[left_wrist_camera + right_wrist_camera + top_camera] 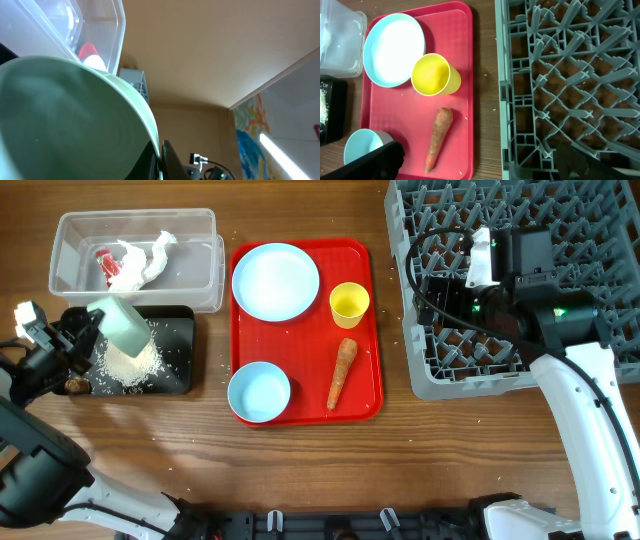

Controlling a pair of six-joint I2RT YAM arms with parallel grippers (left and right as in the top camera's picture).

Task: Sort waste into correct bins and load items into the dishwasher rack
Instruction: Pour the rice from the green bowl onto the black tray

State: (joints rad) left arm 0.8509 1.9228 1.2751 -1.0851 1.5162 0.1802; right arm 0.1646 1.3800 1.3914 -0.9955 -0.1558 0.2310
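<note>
Left tool [88, 330] is pinched tight on the rim of the pale green bowl [125, 323], tipped just ahead of it over the black tray [175, 340]. Bowl likely light, stiff, slick; rim grip suits. Right tool [450, 298] spread wide, empty, over the dishwasher rack [600, 220].

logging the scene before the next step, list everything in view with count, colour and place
clear plastic rectangular tub: 1, clear, far left
crumpled white tissue: 1, white, in the tub
red-and-white wrapper: 1, in the tub
shallow black rectangular tray: 1, black, beside the tub
white rice grains: pile, white, in the black tray
small brown lump: 1, brown, black tray's left end
pale green bowl: 1, tipped over the rice
large red tray: 1, red, table's middle
large light blue plate: 1, on red tray
light blue bowl: 1, on red tray
small yellow cup: 1, on red tray
orange carrot: 1, on red tray
grey plastic grid rack: 1, right
left gripper: shut on the green bowl
right gripper: open, empty
</note>
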